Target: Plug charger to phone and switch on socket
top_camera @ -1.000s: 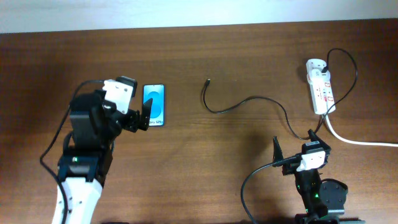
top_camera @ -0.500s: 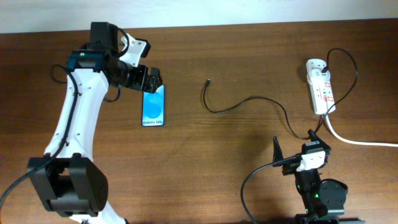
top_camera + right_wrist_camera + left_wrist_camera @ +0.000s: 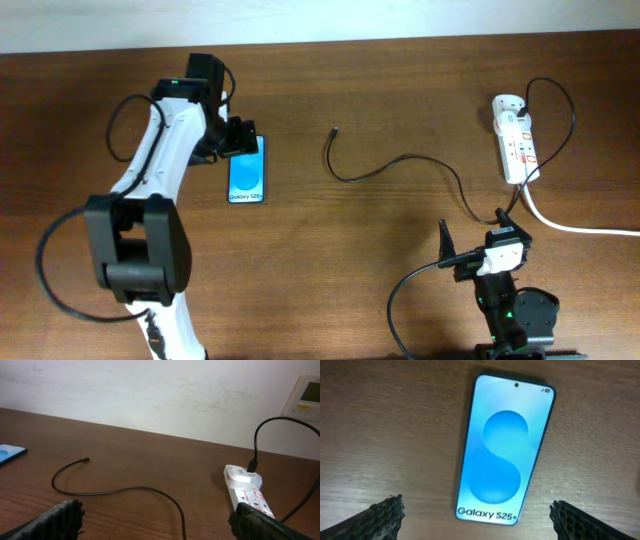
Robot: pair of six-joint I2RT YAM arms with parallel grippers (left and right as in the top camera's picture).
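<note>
The phone [image 3: 248,171] lies flat on the table with its blue screen lit; it fills the left wrist view [image 3: 505,450]. My left gripper [image 3: 238,139] is open just above the phone's far end, fingertips either side of it [image 3: 477,517]. The charger cable [image 3: 400,165] curves across the middle of the table, its plug tip [image 3: 334,129] lying free; it also shows in the right wrist view [image 3: 115,491]. The socket [image 3: 514,138] lies at the far right, also in the right wrist view [image 3: 247,492]. My right gripper [image 3: 476,231] is open and empty near the front edge.
A thick white cord [image 3: 580,228] runs from the socket off the right edge. A white wall [image 3: 150,395] stands behind the table's far edge.
My left arm has swung from beside the phone to the far side and now hangs over the phone's far end. The phone has not moved. The right arm has not moved.
</note>
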